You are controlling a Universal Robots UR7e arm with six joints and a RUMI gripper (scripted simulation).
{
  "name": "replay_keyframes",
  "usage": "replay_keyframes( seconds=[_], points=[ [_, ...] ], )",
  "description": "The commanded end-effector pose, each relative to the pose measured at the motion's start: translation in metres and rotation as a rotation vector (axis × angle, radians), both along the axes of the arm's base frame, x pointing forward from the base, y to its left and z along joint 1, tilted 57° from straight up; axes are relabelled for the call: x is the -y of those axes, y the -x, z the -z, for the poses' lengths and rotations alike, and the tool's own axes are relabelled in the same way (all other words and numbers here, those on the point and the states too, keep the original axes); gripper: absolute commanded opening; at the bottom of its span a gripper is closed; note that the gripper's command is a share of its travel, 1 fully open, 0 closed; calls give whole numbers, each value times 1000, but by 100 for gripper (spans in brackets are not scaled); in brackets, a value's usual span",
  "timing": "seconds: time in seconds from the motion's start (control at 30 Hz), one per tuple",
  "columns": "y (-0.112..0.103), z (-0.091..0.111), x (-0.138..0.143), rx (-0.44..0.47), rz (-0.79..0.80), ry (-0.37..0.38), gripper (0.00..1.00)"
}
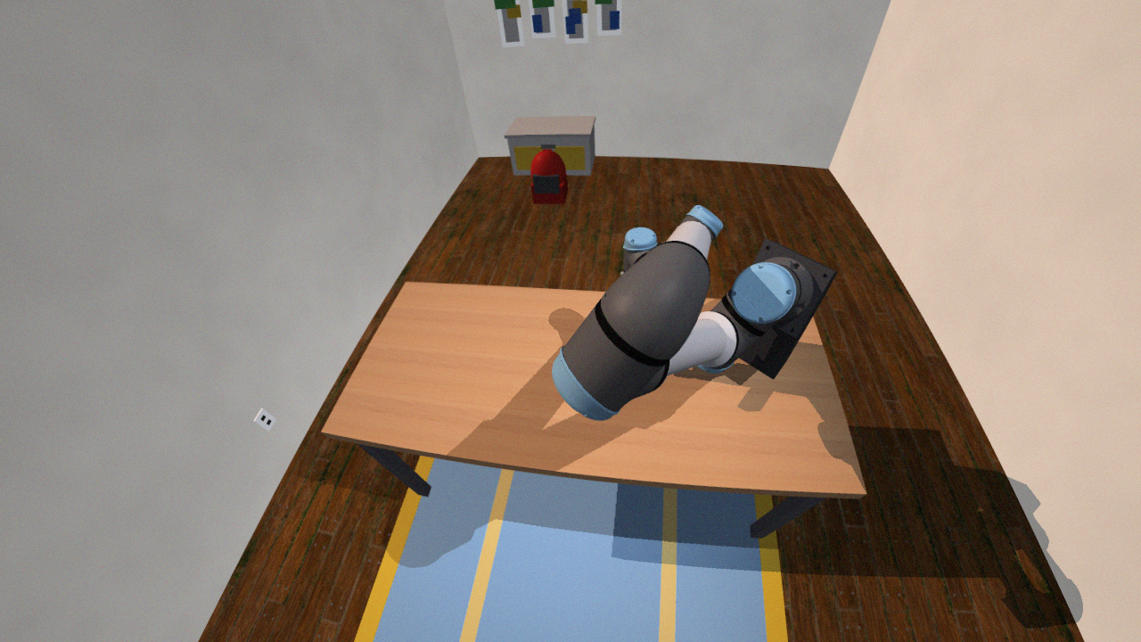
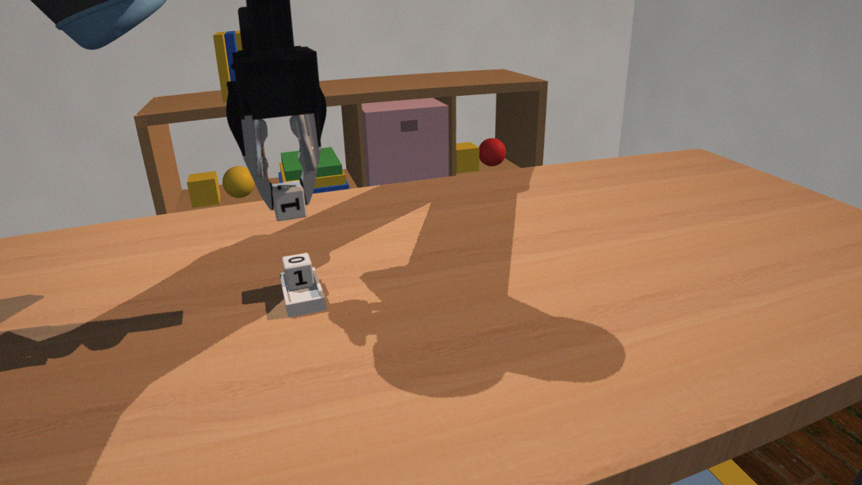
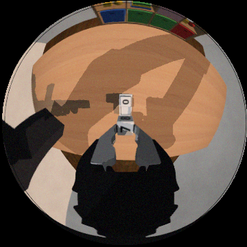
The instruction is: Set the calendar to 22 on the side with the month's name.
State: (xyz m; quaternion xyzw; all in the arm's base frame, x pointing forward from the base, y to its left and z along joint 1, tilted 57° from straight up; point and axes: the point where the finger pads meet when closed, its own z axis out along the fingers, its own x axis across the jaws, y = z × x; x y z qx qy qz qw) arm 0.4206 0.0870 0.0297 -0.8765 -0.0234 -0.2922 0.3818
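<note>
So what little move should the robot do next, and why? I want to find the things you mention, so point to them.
Probably turn the held cube [image 2: 289, 202] [image 3: 125, 126] a bit in the air: the 1 facing the exterior view lies sideways, and the gripper [image 2: 290, 196] [image 3: 125, 124] holds it clear above the tray [image 2: 306, 306] [image 3: 125, 110], where the other cube [image 2: 298, 274] [image 3: 125, 101] sits.

In the top view, the arm [image 1: 653, 307] rises from a base plate [image 1: 823, 275] at the far right corner of the desk [image 1: 447, 358] [image 2: 603, 271] [image 3: 178, 130], its bulky grey section bent over the desk between the long edges. The gripper [image 2: 290, 196] [image 3: 125, 124], hidden from above, points down in the exterior view, clamped with its fingertips raised, seen against the desk's back edge.
</note>
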Motion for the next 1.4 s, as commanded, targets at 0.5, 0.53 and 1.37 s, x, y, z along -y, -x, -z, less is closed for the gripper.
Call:
replay_keyframes(
  seconds=[0.5, 0.53, 1.37],
  points=[
    [-2, 2, 0, 1, 0, 0, 11],
    [-2, 3, -1, 1, 0, 0, 11],
    [-25, 26, -31, 1, 0, 0, 11]
  ],
)
